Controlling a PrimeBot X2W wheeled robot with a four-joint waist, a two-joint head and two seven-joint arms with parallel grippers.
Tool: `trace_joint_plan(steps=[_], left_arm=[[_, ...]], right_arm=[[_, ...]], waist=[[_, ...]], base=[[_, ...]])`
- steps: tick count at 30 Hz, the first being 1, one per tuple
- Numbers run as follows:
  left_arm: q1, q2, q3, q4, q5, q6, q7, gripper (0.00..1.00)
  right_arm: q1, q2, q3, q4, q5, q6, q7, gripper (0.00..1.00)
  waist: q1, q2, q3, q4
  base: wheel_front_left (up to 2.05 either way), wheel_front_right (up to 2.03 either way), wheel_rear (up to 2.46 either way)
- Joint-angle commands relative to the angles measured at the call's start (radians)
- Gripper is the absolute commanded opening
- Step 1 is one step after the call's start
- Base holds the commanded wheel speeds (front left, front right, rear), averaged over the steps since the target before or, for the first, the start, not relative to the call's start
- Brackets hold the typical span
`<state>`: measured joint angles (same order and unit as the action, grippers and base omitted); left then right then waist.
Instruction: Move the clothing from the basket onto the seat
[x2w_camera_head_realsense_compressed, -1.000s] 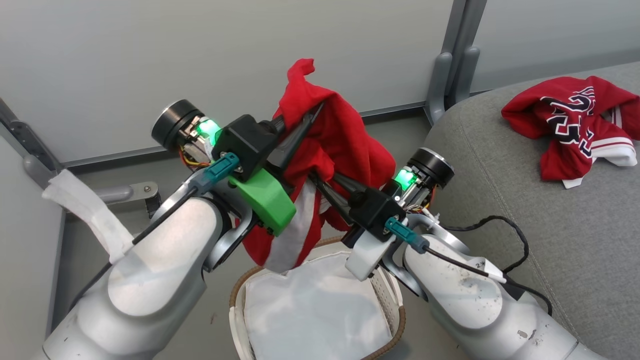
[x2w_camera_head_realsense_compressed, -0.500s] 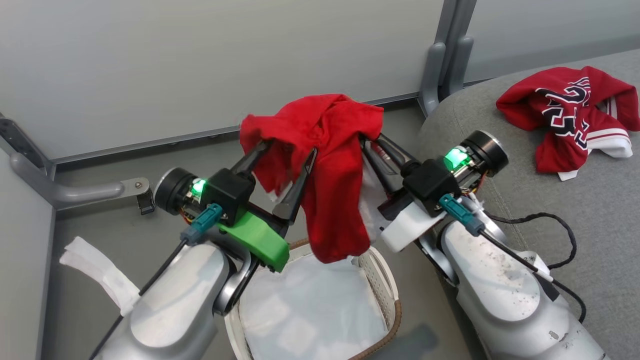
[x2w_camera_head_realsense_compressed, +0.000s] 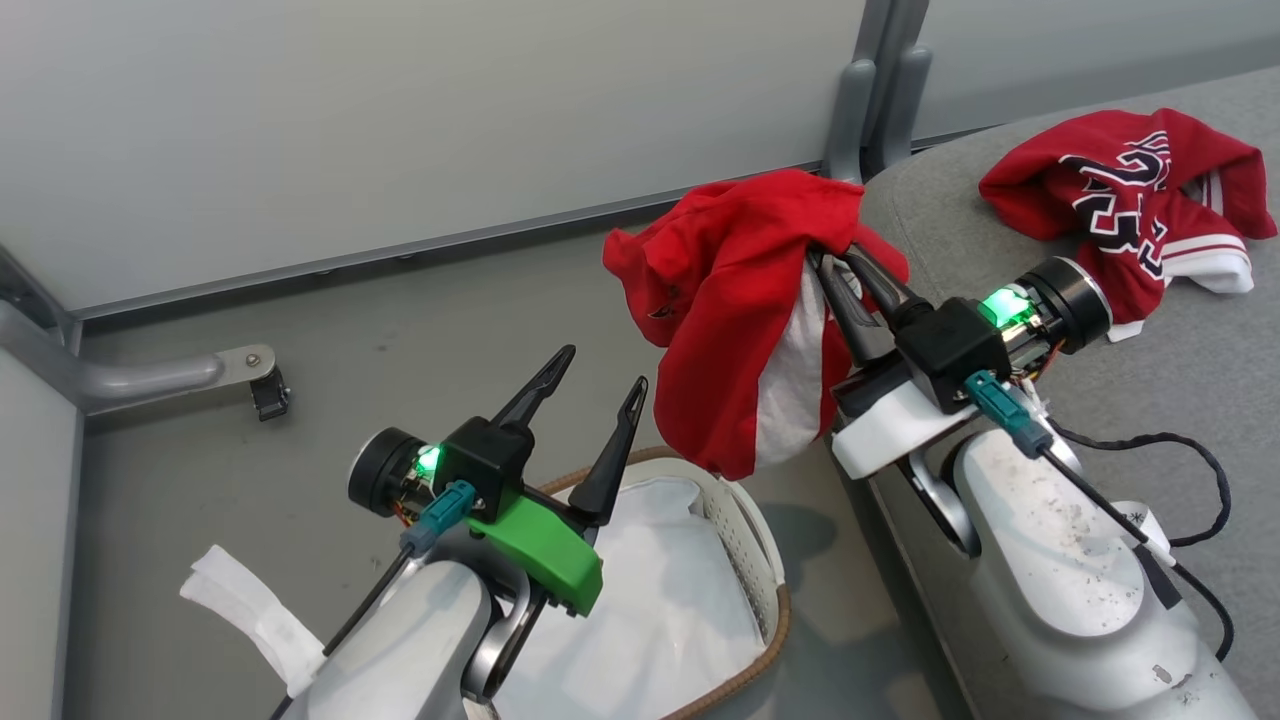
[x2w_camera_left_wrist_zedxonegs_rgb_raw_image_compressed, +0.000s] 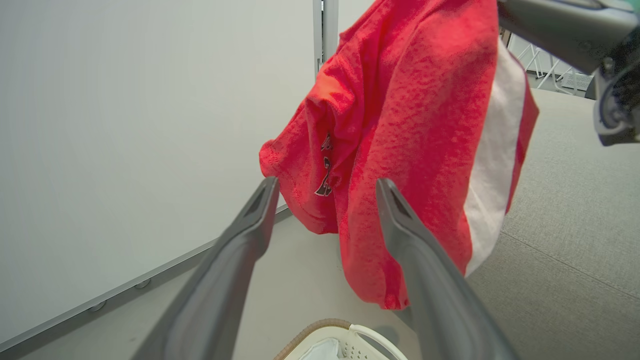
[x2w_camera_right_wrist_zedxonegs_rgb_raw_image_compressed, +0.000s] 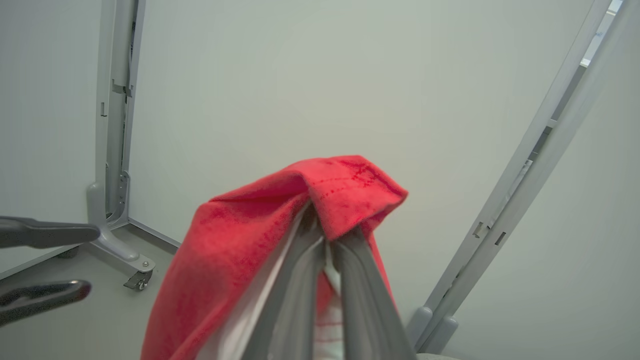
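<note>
Holding the red garment (x2w_camera_head_realsense_compressed: 730, 290) pinched in my right gripper (x2w_camera_head_realsense_compressed: 828, 268), left gripper (x2w_camera_head_realsense_compressed: 602, 367) wide and empty, I'm aiming past the seat (x2w_camera_head_realsense_compressed: 1200, 360) edge.

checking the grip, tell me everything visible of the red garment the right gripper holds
The hanging garment is soft red fabric with a white stripe and small dark lettering by one hem. It droops bunched from the right gripper, jaws shut on a top fold, beside the seat and above the basket, clear of it. The open left gripper is apart.
</note>
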<state>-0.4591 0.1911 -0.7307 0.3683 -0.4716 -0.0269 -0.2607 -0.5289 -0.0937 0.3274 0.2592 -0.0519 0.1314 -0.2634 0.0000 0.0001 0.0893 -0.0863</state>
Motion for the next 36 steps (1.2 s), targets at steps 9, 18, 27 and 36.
trace_joint_plan(steps=[9,18,27,36], left_arm=[[0.034,-0.019,0.032,-0.025,0.056,-0.014,-0.005,1.0],[-0.008,-0.023,0.035,-0.011,0.097,-0.035,-0.005,1.0],[-0.037,-0.033,0.017,0.014,0.129,-0.052,-0.005,1.0],[-0.05,-0.034,0.015,0.023,0.146,-0.058,-0.005,1.0]], right_arm=[[0.024,-0.023,-0.087,-0.039,-0.021,-0.001,-0.002,0.0],[0.052,-0.024,-0.187,-0.061,-0.027,-0.001,-0.002,0.0],[0.085,-0.008,-0.276,-0.073,-0.035,-0.001,-0.002,0.0],[-0.005,-0.06,-0.351,-0.067,-0.027,-0.001,-0.002,0.0]], waist=[[0.0,-0.0001,0.061,-0.144],[0.0,-0.0001,0.145,-0.311],[0.0,-0.0001,0.205,-0.372],[0.0,-0.0001,0.247,-0.315]], base=[[0.0,0.0,0.0],[0.0,0.0,0.0],[0.0,0.0,0.0],[0.0,0.0,0.0]])
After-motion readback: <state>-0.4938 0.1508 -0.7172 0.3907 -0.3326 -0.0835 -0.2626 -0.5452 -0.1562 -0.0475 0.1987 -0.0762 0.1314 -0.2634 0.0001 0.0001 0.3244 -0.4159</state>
